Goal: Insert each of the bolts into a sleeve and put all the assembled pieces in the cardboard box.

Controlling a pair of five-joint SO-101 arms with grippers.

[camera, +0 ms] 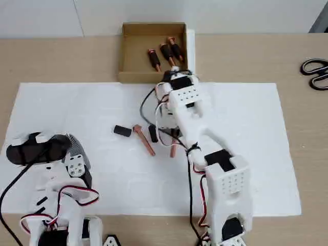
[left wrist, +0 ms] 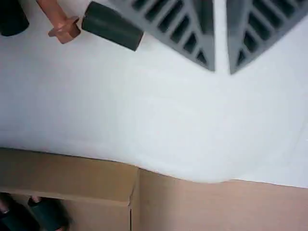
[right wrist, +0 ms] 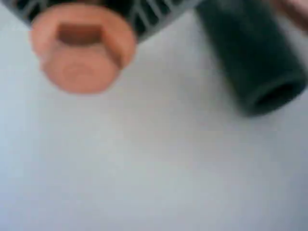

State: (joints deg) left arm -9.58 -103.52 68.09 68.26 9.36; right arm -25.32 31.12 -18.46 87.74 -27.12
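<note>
Three assembled pieces [camera: 165, 51] lie in the cardboard box [camera: 130, 56] at the table's back. On the white sheet lie a black sleeve [camera: 122, 130], a copper bolt [camera: 144, 139] and a second sleeve [camera: 152, 133]. My right gripper [camera: 166, 128] hangs under its arm beside that second sleeve [right wrist: 255, 62], shut on another bolt [camera: 173, 149], whose head [right wrist: 82, 48] faces the wrist camera under a grey finger [right wrist: 159, 14]. My left gripper [camera: 77, 148] rests at the sheet's front left, shut and holding nothing [left wrist: 220, 67]. Its view takes in a sleeve [left wrist: 113, 26] and a bolt head [left wrist: 65, 30].
Scissors [camera: 315, 72] lie at the table's far right edge. The white sheet [camera: 246, 128] covers most of the table, bare on its right half. The right arm's cables [camera: 148, 102] hang over the parts. The box wall [left wrist: 67, 178] appears in the left wrist view.
</note>
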